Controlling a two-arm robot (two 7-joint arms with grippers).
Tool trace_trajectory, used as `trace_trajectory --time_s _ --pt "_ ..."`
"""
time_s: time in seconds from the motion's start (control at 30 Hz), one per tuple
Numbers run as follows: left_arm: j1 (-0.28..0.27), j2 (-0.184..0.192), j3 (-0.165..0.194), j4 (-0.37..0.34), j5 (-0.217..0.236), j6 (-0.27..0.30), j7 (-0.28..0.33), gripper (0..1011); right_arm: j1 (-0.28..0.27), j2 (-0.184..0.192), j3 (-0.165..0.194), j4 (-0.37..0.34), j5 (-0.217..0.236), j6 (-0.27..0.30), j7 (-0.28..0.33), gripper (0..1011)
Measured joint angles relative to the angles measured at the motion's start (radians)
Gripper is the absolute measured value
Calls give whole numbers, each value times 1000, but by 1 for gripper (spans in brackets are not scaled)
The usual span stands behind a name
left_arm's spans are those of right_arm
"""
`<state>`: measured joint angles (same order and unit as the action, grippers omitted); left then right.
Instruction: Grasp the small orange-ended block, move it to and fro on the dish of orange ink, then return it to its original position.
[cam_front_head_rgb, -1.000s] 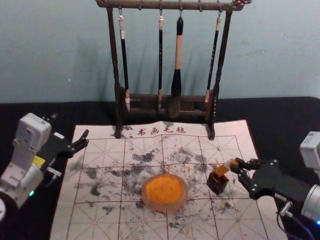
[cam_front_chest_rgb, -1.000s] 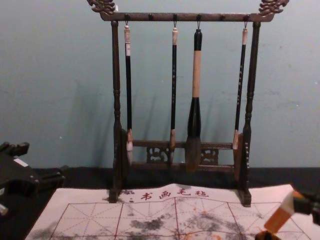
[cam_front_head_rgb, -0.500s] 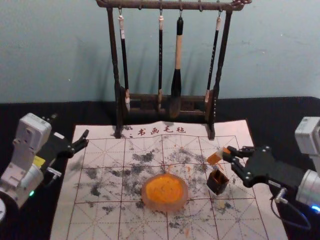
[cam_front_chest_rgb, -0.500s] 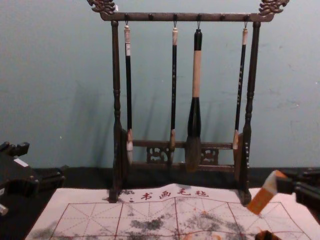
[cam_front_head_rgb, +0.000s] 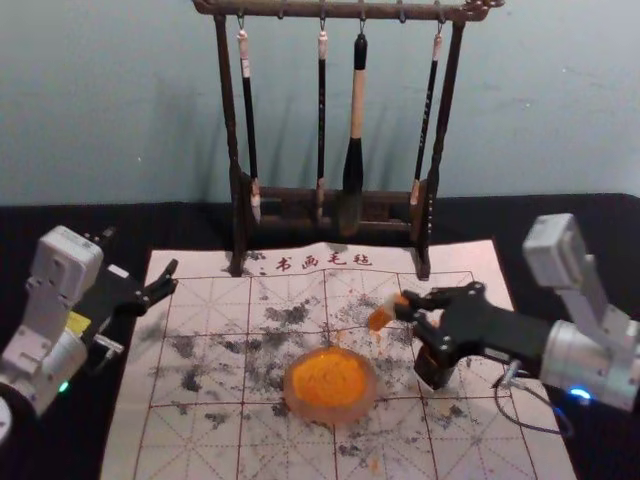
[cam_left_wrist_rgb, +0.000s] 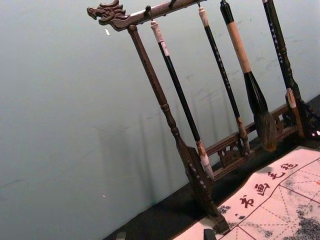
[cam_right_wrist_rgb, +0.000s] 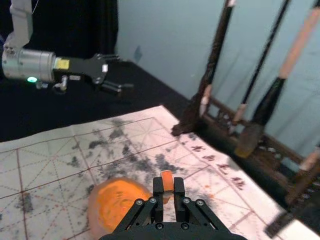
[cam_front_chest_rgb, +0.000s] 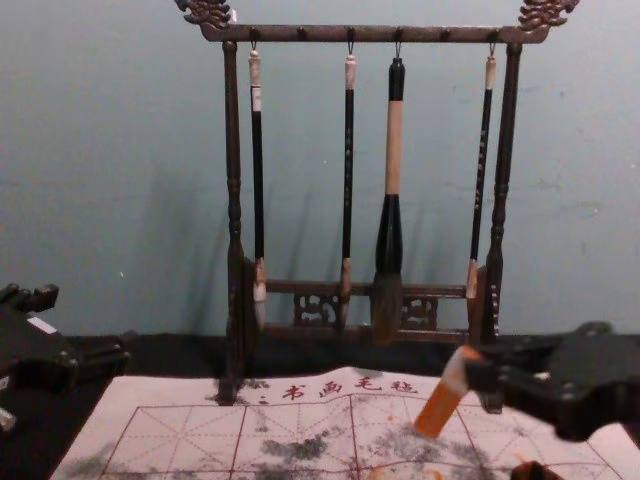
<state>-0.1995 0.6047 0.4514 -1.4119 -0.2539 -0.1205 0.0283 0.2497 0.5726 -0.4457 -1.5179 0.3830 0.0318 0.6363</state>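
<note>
one orange-ended block (cam_front_chest_rgb: 438, 408) hangs tilted above the mat (cam_front_head_rgb: 225, 320), beyond the dish (cam_front_head_rgb: 331, 413) and to its right, pinched between the fingertips of the right gripper (cam_right_wrist_rgb: 168, 186). its slant is the likely trouble: pressed down hard, it could pivot in that grip or drag the dish across the mat. too shallow a stroke would miss the orange ink (cam_front_head_rgb: 330, 378). the small dark box (cam_front_head_rgb: 431, 375) sits close under the gripper, so lowering too soon could tip it. the left gripper (cam_front_head_rgb: 140, 258) idles by the mat's left edge, fingers spread
</note>
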Motion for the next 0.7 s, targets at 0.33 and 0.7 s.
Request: trace_trajectory --time_s 0.33,0.7 --pt "0 0 0 0 0 0 0 1001 81 -16 -86 38 -26 70 31 98" --pt "0 0 0 0 0 0 0 1001 133 9 -161 10 -51 176 47 98"
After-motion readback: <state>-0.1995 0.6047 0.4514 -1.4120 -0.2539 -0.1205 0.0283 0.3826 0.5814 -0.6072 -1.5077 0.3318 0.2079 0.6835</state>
